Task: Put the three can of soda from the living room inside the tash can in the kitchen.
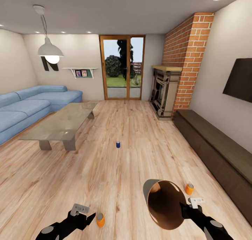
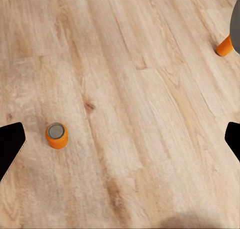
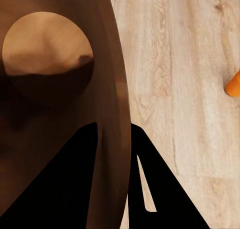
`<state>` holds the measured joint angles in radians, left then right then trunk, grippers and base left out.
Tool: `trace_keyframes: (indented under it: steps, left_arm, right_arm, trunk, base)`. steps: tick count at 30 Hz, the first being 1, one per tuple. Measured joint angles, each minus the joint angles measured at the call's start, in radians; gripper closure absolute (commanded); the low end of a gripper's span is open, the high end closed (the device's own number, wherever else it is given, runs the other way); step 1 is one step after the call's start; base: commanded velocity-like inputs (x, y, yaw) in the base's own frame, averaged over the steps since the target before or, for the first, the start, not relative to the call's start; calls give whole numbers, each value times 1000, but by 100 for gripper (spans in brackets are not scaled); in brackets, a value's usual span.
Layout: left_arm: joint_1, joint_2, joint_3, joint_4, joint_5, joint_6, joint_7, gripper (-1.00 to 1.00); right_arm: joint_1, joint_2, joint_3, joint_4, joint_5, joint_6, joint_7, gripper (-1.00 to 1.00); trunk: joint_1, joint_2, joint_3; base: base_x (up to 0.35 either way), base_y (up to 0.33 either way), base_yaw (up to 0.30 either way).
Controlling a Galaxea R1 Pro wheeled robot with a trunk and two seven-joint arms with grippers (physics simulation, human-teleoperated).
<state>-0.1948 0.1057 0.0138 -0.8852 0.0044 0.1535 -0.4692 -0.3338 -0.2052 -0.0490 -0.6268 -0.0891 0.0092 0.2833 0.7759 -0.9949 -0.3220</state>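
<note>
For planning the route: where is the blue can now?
In the head view, the blue can stands upright on the wooden floor mid-room, right of the glass table.

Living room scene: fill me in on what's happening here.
The robot's right claw grips the rim of the trash can, held tilted and empty. Its left claw hangs open near an orange can standing on the wood floor. A second orange can and a blue can also stand there.
</note>
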Motion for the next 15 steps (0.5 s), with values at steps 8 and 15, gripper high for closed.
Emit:
trace_keyframes:
  steps: [8,15]
  left_arm:
    - [0,0,0,0,0,1,0,-100]
    - [0,0,0,0,0,1,0,-100]
  right_arm:
    - [0,0,-3,0,0,1,4,100]
    - [0,0,-6,1,-3,5,1,100]
  trunk:
    - [0,0,-11]
    - [0,0,-18]
  base:
    - [247,139,-54]
    - [241,89,-182]
